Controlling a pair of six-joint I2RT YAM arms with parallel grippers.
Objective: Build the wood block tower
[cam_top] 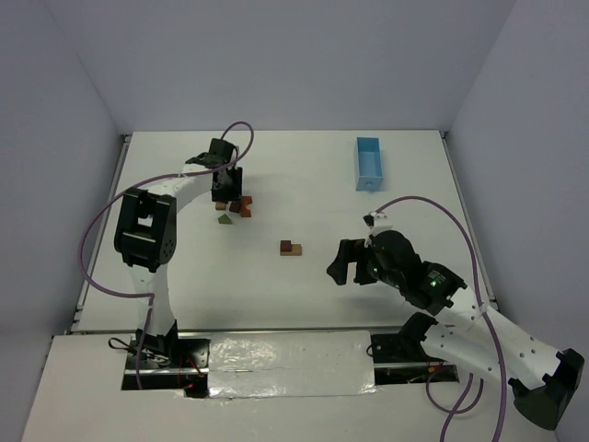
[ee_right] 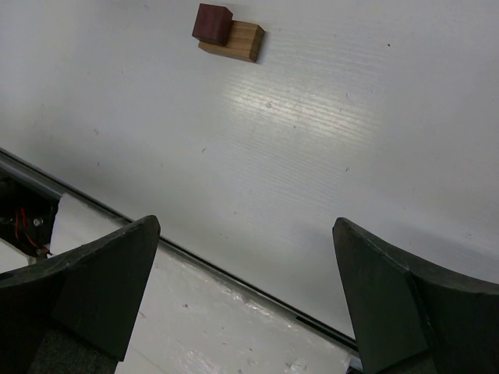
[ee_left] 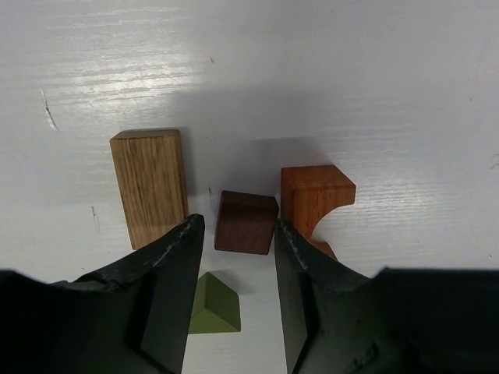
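Observation:
The wood block tower (cam_top: 291, 248) stands mid-table as a dark brown cube (ee_right: 212, 23) on a light wood block (ee_right: 238, 41). At the far left lie loose pieces: a light wood block (ee_left: 150, 187), a dark brown block (ee_left: 246, 222), an orange arch (ee_left: 316, 199) and an olive-green triangle (ee_left: 214, 304). My left gripper (ee_left: 238, 226) hangs over them, its jaws partly apart. The brown block sits just beyond the fingertips and the triangle shows between the fingers. My right gripper (ee_right: 245, 226) is wide open and holds nothing, low and right of the tower (cam_top: 342, 262).
A light-blue tray (cam_top: 369, 163) stands at the back right. The table's front edge and a metal strip (ee_right: 234, 273) run under my right gripper. Grey walls close in the table on three sides.

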